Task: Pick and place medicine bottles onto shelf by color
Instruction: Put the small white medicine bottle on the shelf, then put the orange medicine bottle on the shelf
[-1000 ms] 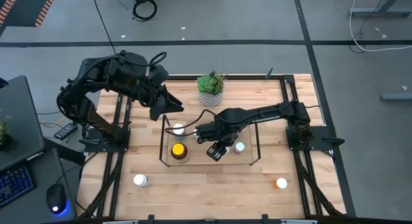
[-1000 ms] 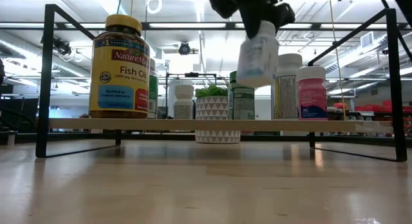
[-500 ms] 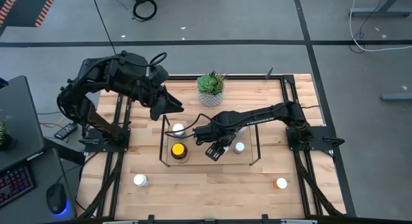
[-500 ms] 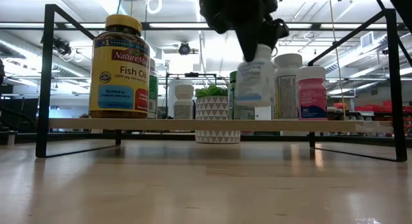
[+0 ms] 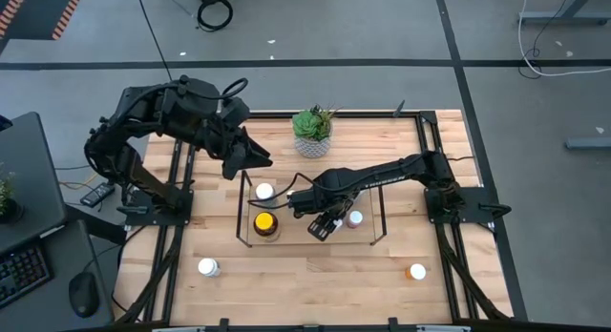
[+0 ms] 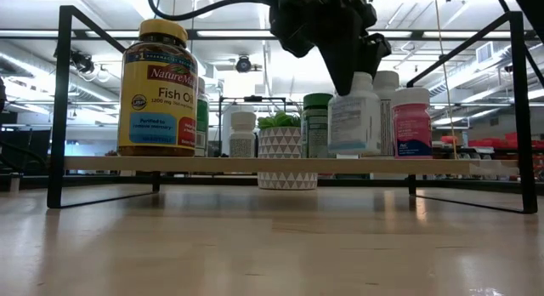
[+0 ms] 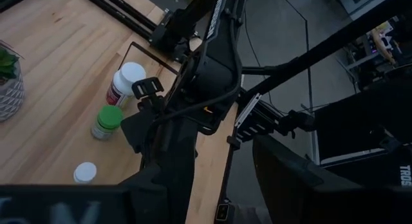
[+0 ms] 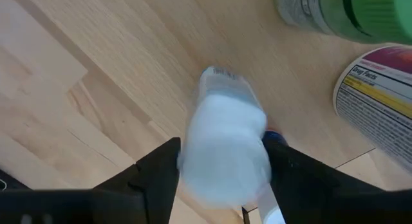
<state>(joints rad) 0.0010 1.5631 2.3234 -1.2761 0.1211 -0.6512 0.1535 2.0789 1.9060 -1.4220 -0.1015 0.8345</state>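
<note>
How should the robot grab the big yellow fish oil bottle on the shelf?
Probably from straight above: the fish oil bottle stands upright on the shelf, and wire frames the sides. Close the fingers across its round yellow cap, or just below it, where it is narrower than the body.

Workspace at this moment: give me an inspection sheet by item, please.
Surface: wooden table, black frame.
Job's things: shelf holds fish oil bottle, green-capped bottle, pink bottle, more white ones; white bottle stands on the shelf floor under the right tool. Two bottles loose at front.
Clutter: potted plant.
Grippers: right tool opening around white bottle; left tool hovers behind the shelf.
Cables: one on the right arm, more on the floor.
Surroundings: keyboard, mouse.
</note>
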